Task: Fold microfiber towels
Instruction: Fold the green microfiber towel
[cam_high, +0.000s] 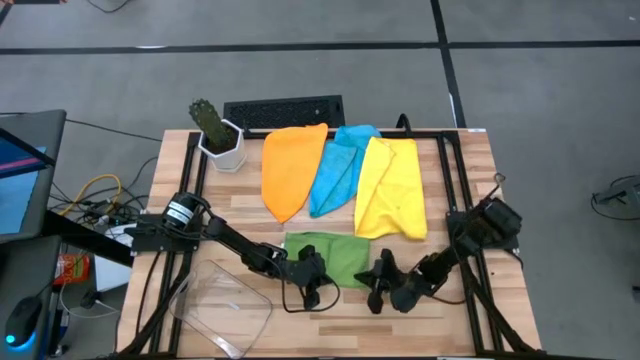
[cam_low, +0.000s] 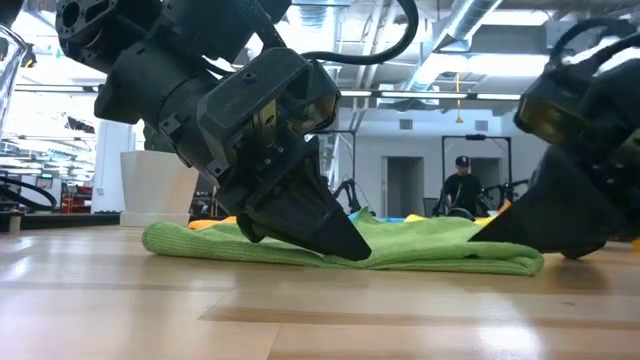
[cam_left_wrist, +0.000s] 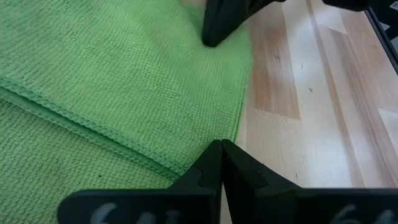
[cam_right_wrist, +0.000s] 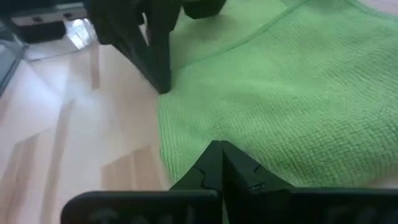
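A green towel lies folded flat near the table's front edge, one hemmed layer over another. My left gripper is shut with its tips at the towel's near edge. My right gripper is shut with its tips by the towel's near right corner. Both also show in the low view, the left gripper and the right gripper slanting down onto the cloth. Orange, light blue and yellow towels lie spread side by side farther back. My left gripper rests its shut fingertips on the green towel's near edge, slanting down from the table's left. The towel lies flat on the table beneath them. Whether any cloth is caught between the tips, I cannot tell. My right gripper sets its shut fingertips on the green towel's top layer close to the near edge, slanting down from the table's right. The towel stays flat on the table. Whether cloth is pinched between the tips does not show.
A cactus in a white pot and a black keyboard stand at the far left. A clear plastic tray sits at the near left corner. Bare wood stretches in front of the green towel. A person stands far behind.
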